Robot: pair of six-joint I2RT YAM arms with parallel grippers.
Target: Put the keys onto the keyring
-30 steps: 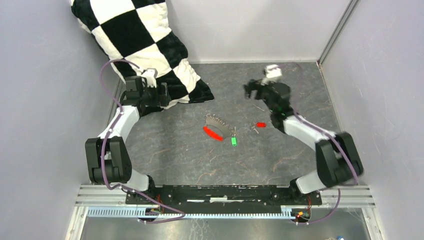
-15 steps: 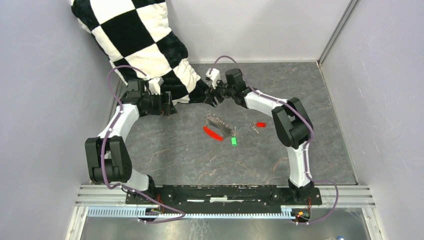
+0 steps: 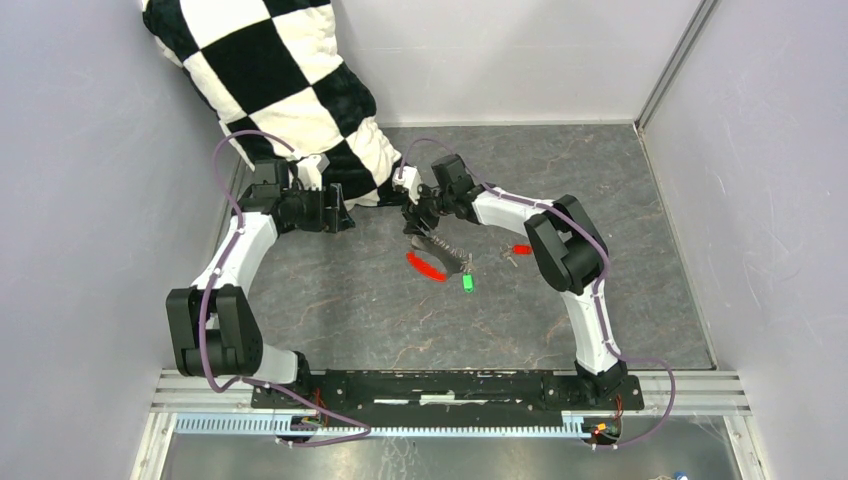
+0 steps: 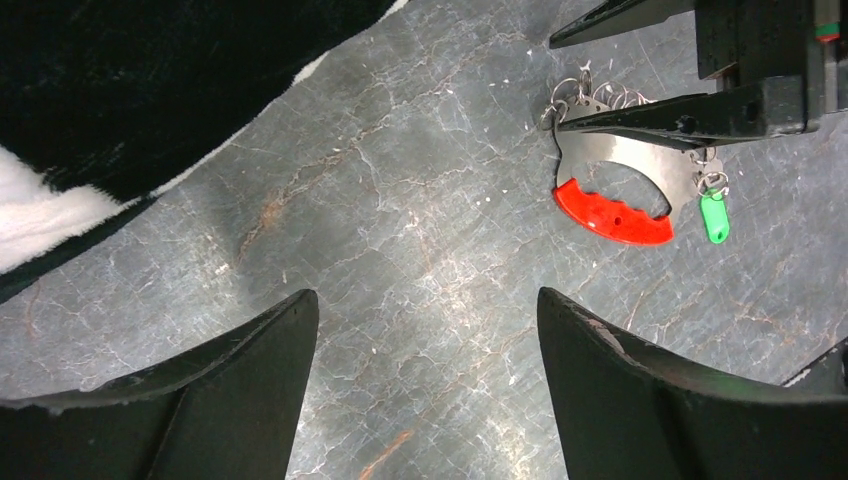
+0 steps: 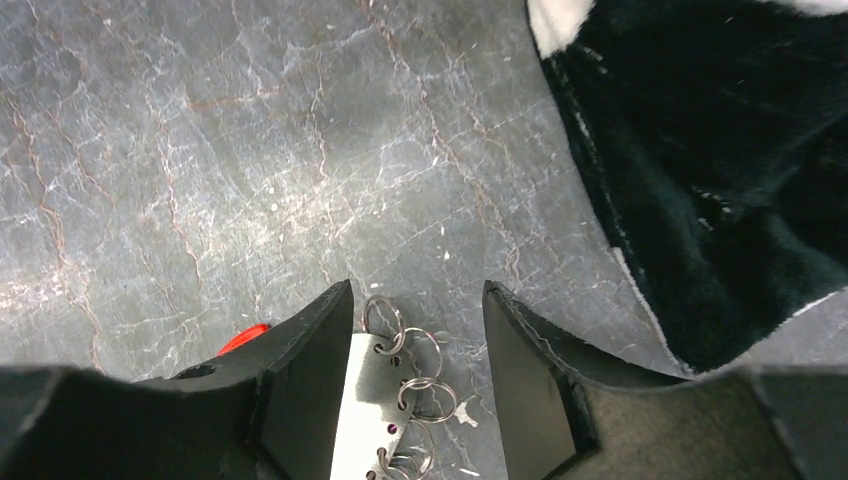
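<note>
Keyring (image 3: pixel 440 250), frame centre — we're straddling its ring end with right gripper (image 5: pixel 418 305), jaws parted, unclamped, to pin it; left gripper (image 4: pixel 427 315) hovering wide, empty.

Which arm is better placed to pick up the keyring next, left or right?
Right. The right gripper is down at the keyring, jaws either side of its metal plate and rings. The left gripper hangs open beside the checkered pillow, well apart from the keyring.

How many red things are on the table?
2: the long red tag on the keyring at centre, and the red-headed key lying apart to its right. Others may be hidden.
</note>
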